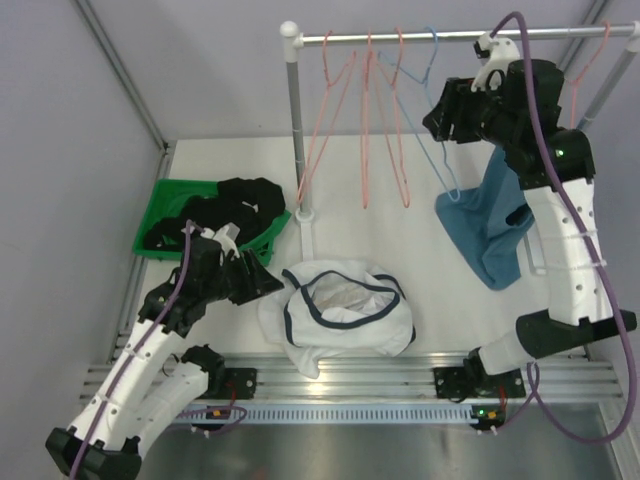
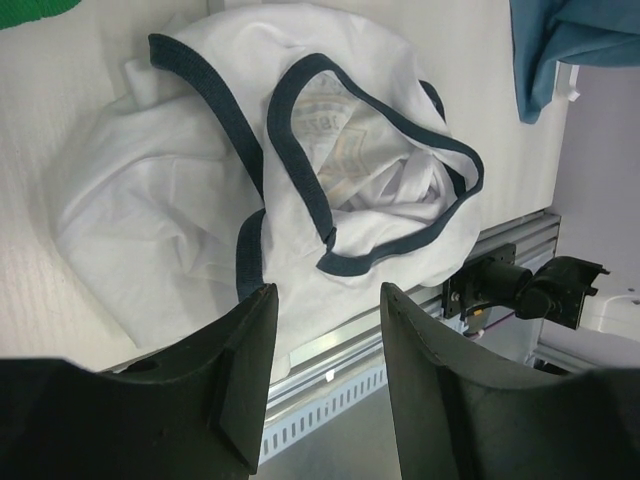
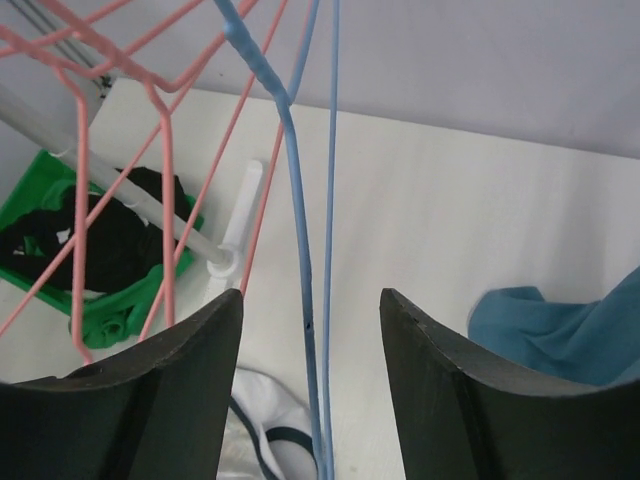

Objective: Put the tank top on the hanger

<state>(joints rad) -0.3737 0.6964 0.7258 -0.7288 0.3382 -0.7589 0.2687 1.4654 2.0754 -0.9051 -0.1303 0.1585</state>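
The white tank top (image 1: 345,312) with navy trim lies crumpled on the table near the front edge; the left wrist view shows it (image 2: 190,200) just ahead of my fingers. My left gripper (image 1: 258,282) is open at its left edge, with nothing between its fingers (image 2: 325,300). The light-blue wire hanger (image 1: 434,40) hangs from the rail at the back. My right gripper (image 1: 436,115) is raised to it and open. In the right wrist view the hanger's two wires (image 3: 297,220) run down between the open fingers (image 3: 312,310) without touching either one.
Pink wire hangers (image 1: 345,100) hang on the rail (image 1: 400,36) left of the blue one. A teal tank top (image 1: 490,235) hangs at the right beside my right arm. A green basket (image 1: 160,205) holds black garments (image 1: 235,205) at the left. The rack's pole (image 1: 295,130) stands behind the tank top.
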